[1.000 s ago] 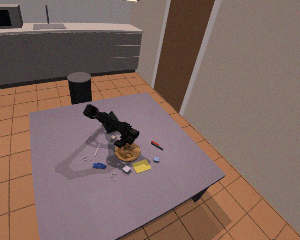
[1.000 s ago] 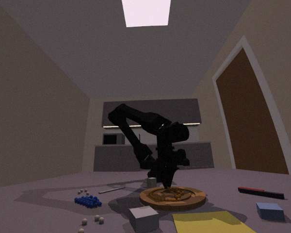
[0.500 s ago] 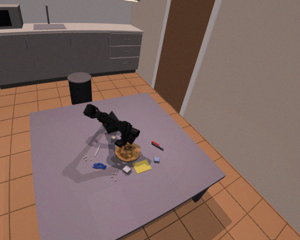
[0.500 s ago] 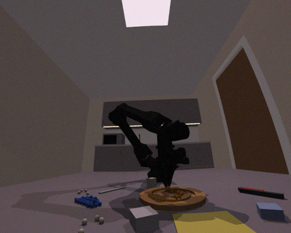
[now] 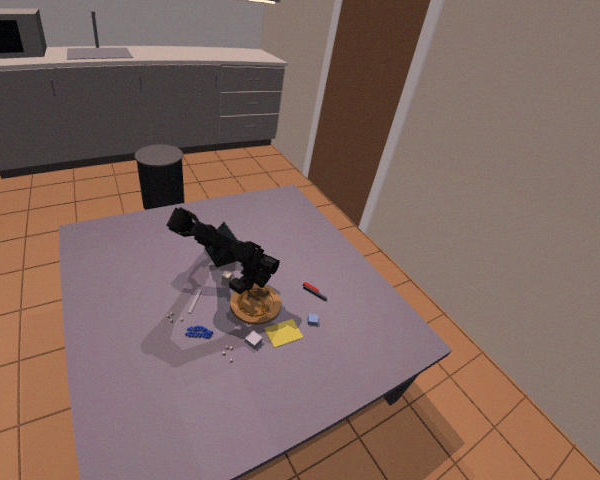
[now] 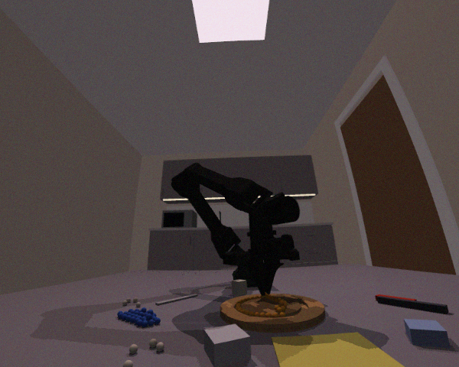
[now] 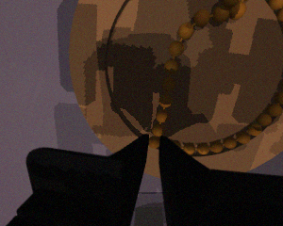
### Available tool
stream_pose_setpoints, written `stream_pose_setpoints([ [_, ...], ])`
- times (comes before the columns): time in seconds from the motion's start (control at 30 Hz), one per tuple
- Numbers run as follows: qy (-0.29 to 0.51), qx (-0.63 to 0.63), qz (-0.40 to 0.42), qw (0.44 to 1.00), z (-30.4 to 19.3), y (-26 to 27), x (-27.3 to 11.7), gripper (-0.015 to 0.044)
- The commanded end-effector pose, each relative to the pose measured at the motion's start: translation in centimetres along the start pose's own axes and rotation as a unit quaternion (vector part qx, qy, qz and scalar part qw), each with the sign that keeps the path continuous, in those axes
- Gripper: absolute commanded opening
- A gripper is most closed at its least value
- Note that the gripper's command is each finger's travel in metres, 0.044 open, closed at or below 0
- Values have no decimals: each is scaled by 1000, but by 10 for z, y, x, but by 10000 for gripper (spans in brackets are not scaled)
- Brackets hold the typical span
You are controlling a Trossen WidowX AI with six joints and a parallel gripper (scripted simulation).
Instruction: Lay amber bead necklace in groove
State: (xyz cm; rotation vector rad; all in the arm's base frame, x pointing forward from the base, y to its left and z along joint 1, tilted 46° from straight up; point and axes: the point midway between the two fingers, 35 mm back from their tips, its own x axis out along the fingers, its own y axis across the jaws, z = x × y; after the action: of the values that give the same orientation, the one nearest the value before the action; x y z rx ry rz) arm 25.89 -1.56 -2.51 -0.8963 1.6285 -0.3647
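Note:
The round bead board (image 5: 276,305) (image 6: 314,311) (image 7: 80,52) lies flat on the table. The amber bead necklace (image 5: 262,312) (image 6: 279,308) (image 7: 275,109) lies on it. In the wrist view its right and lower beads follow the groove. Its left run cuts inward across the board's middle, and a few beads bunch at the top. The groove's left arc shows no beads. My gripper (image 6: 265,293) (image 7: 154,140) points down at the board's edge of the groove, shut on a bead of the necklace at the lower left. The fingertips partly hide that bead.
Around the board are a blue bead bundle (image 5: 199,332) (image 6: 138,316), a pale block (image 5: 253,339) (image 6: 227,347), a yellow sheet (image 5: 283,333) (image 6: 332,349), a blue block (image 5: 313,319) (image 6: 425,332), a red-and-black tool (image 5: 314,290), a small cube (image 5: 227,277) (image 6: 239,287), a white stick (image 5: 195,301) and loose pale beads.

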Motion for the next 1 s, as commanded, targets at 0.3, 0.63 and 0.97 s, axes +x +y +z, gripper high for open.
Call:
stream_pose_setpoints([
  [0.3,0,0,0,1000,0,0,0,263],
  [0.63,2,-4,-1,1000,-1,0,-5,440],
  [0.97,2,-4,-1,1000,-1,0,-5,440],
])
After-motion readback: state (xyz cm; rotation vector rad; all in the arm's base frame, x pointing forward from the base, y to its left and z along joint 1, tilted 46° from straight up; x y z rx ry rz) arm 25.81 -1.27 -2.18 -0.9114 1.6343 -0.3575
